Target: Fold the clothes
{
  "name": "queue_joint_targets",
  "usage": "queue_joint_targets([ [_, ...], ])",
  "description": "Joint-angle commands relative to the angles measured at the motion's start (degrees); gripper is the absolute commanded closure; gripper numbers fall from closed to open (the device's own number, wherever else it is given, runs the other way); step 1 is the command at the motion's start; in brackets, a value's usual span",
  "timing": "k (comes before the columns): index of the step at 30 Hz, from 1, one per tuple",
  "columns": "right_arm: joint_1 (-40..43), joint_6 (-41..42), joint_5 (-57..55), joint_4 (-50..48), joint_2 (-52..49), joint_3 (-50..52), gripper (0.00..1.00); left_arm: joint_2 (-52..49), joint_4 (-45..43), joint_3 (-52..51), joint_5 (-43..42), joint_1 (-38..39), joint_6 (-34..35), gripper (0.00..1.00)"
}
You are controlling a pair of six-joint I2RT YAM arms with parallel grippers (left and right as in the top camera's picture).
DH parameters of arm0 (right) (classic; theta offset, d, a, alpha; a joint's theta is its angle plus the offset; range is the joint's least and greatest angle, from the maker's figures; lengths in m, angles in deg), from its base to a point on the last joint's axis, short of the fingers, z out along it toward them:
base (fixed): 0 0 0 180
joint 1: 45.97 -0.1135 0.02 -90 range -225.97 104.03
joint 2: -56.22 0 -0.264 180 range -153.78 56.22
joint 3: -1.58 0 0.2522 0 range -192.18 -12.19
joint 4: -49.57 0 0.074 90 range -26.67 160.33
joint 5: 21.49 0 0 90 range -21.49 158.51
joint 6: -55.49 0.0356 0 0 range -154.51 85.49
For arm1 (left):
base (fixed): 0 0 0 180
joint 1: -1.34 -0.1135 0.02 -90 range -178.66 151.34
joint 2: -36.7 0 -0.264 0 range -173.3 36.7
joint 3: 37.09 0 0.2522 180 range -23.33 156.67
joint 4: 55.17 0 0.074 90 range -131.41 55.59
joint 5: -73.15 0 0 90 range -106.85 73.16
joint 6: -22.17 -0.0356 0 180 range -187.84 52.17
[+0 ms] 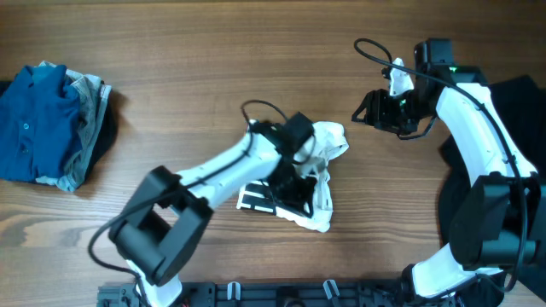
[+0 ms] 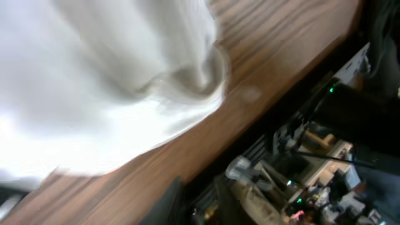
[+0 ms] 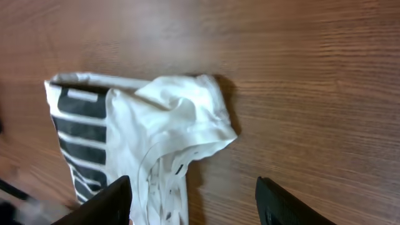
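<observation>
The clothes (image 1: 328,145), a white T-shirt with black stripes, lie crumpled in a heap at the middle of the table. My left gripper (image 1: 294,186) is just over the heap, and its jaws show above the fabric. In the blurred left wrist view the white cloth (image 2: 94,81) fills the upper left. One dark finger (image 2: 170,199) shows over bare wood, with no cloth visibly between the jaws. My right gripper (image 1: 365,109) hovers open to the right of the shirt, apart from it. In its wrist view the shirt (image 3: 162,119) lies ahead and left of the right gripper (image 3: 194,190), which holds nothing.
A pile of blue and grey garments (image 1: 47,124) sits at the far left of the table. A black cloth (image 1: 522,94) lies at the right edge behind my right arm. A dark rail (image 1: 281,294) runs along the table's front edge.
</observation>
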State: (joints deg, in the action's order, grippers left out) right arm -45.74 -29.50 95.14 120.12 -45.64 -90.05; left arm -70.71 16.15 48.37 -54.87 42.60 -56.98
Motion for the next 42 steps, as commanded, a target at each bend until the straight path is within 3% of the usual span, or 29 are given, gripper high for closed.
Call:
queue_joint_targets([
  [1, -6.3, -6.5, 1.7, 1.6, 0.8, 0.0, 0.36, 5.9, 3.4, 2.5, 10.6, -11.9, -1.2, 0.59],
  [3, -11.3, -6.4, 0.9, 0.8, 0.8, 2.0, 0.39, 5.7, 3.1, 2.4, 12.9, -18.1, -1.2, 0.50],
  [4, -15.3, -4.1, -2.0, -1.3, 0.7, 4.4, 0.46, 5.0, 2.1, 2.4, 13.0, -22.1, -1.3, 0.50],
  [7, -23.3, 4.6, -12.5, -6.9, -0.2, 11.0, 0.84, 2.5, 0.7, 1.2, 11.0, -26.1, -3.1, 0.49],
  [8, -24.2, 7.0, -13.7, -8.2, -0.3, 12.6, 0.88, 2.0, 0.8, 1.0, 9.4, -26.0, -5.7, 0.47],
  [15, -22.8, 16.6, -20.0, -15.3, -0.4, 21.7, 0.87, 1.6, -3.2, -2.5, 9.6, -25.6, -10.7, 0.28],
  [18, -22.7, 13.8, -16.6, -16.7, -0.4, 21.6, 0.87, 1.6, -8.9, -6.9, 9.6, -25.6, -10.9, 0.16],
  [20, -22.7, 12.9, -15.6, -17.1, -0.4, 21.6, 0.86, 1.5, -14.9, -10.1, 6.0, -25.6, -10.9, 0.09],
  [24, -22.7, 12.9, -15.6, -17.2, -0.4, 21.6, 0.86, 0.4, -20.2, -11.5, -6.2, -23.5, -11.3, 0.11],
  [26, -22.7, 12.9, -15.6, -17.2, -0.4, 21.6, 0.85, -1.7, -21.3, -11.5, -7.5, -21.0, -11.3, 0.16],
  [29, -22.7, 12.9, -15.6, -17.2, -0.4, 21.6, 0.85, -3.6, -22.5, -11.5, -8.0, -20.2, -8.9, 0.36],
  [31, -22.7, 12.9, -15.6, -17.2, -0.4, 21.6, 0.85, -3.6, -23.9, -11.5, -14.4, -20.2, -8.7, 0.48],
  [35, -22.7, 12.9, -15.6, -17.2, -0.4, 21.6, 0.85, -5.0, -31.4, -11.5, -16.3, -18.9, 5.5, 0.43],
  [36, -22.7, 13.0, -15.6, -17.1, -0.4, 21.6, 0.85, -5.8, -32.8, -11.5, -14.8, -18.6, 9.1, 0.46],
  [37, -22.7, 13.0, -15.6, -17.2, -0.4, 21.6, 0.86, -6.4, -33.2, -11.5, -12.9, -18.2, 11.6, 0.51],
  [41, -22.6, 13.0, -15.9, -17.0, -0.3, 21.6, 0.85, -7.0, -34.5, -11.5, -10.7, -17.7, 14.0, 0.96],
  [42, -22.6, 13.1, -16.6, -16.5, -0.2, 21.5, 0.86, -7.0, -34.4, -11.5, -10.4, -18.0, 13.7, 0.96],
])
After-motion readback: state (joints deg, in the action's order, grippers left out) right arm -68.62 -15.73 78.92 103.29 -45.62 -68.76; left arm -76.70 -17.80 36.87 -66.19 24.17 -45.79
